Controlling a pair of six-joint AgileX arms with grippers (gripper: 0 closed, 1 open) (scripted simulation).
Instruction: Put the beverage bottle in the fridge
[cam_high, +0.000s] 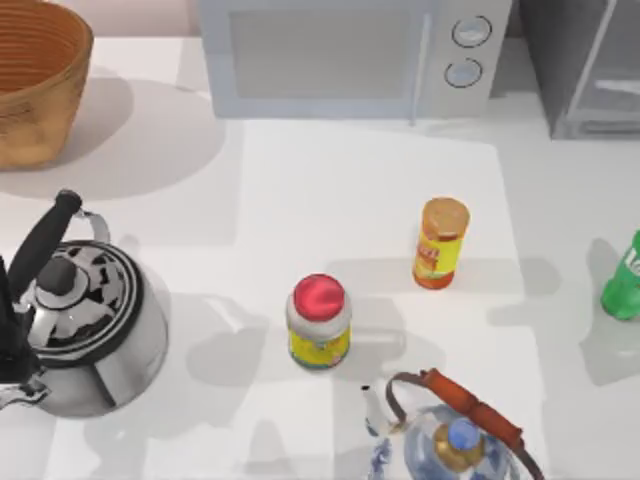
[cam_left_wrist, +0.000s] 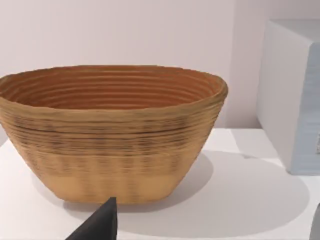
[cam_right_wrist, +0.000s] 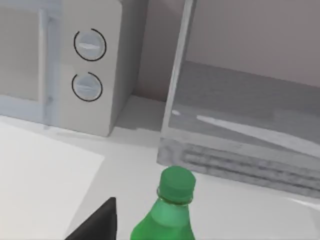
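Observation:
The green beverage bottle (cam_high: 624, 282) stands upright at the table's right edge, partly cut off by the top view's border. The right wrist view looks down on its green cap (cam_right_wrist: 176, 185), with the bottle close in front of my right gripper (cam_right_wrist: 207, 232); one dark fingertip (cam_right_wrist: 97, 225) shows beside it, not touching, and the gripper is open. Behind the bottle stands the dark grey fridge (cam_high: 590, 70) with its pale-framed glass door (cam_right_wrist: 178, 75). My left gripper (cam_left_wrist: 207, 232) is open and empty, facing the basket at the back left.
A woven basket (cam_high: 35, 80) sits at the back left, and a light grey microwave (cam_high: 340, 55) stands left of the fridge. A steel kettle (cam_high: 85, 330), a red-lidded jar (cam_high: 319, 325), an orange bottle (cam_high: 441, 243) and a blue-and-white teapot (cam_high: 455, 435) stand across the table.

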